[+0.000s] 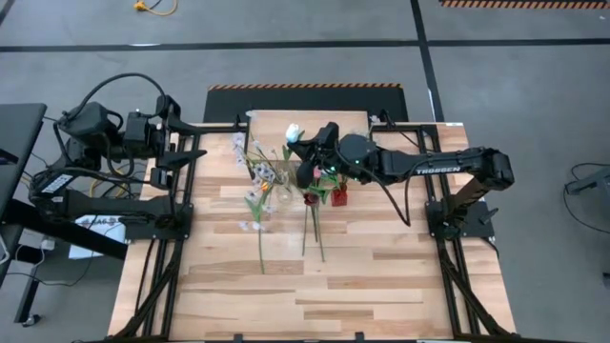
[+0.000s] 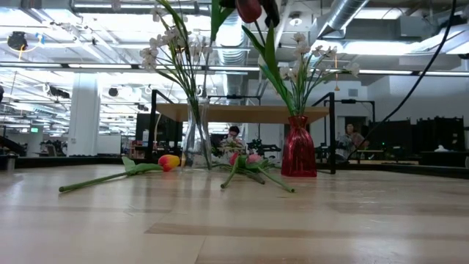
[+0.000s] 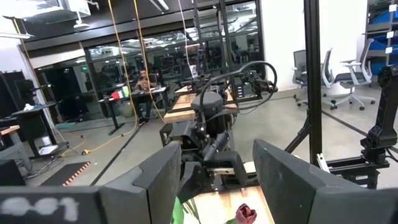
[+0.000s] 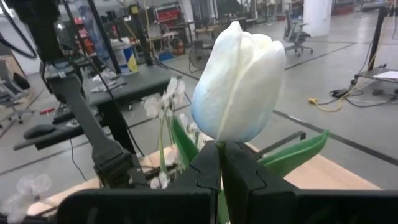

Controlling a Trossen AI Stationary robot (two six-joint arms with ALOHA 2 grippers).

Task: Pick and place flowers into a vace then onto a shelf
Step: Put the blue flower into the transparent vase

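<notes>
Right wrist view shows the right pincer [image 4: 219, 163] clenched on the stem of a white tulip [image 4: 239, 81], bloom standing just above the fingertips, a green leaf [image 4: 292, 155] trailing beside them. From above, this pincer [image 1: 303, 145] hangs over the far middle of the table, with the clear vase [image 1: 276, 176] just beside and below it and the red vase [image 1: 337, 196] slightly farther off on its other side. Both vases already hold sprays. Three loose tulips [image 1: 310, 224] lie on the table just in front of the vases.

Risks, as I judge them: the grip sits right under the bloom, so the long stem hangs free and could swing, miss the narrow vase mouth, or snag the sprays there and tip the vase. The shelf [image 2: 242, 112] stands behind the vases. The left pincer [image 1: 195, 157] waits at the table's left edge, half parted, holding nothing.
</notes>
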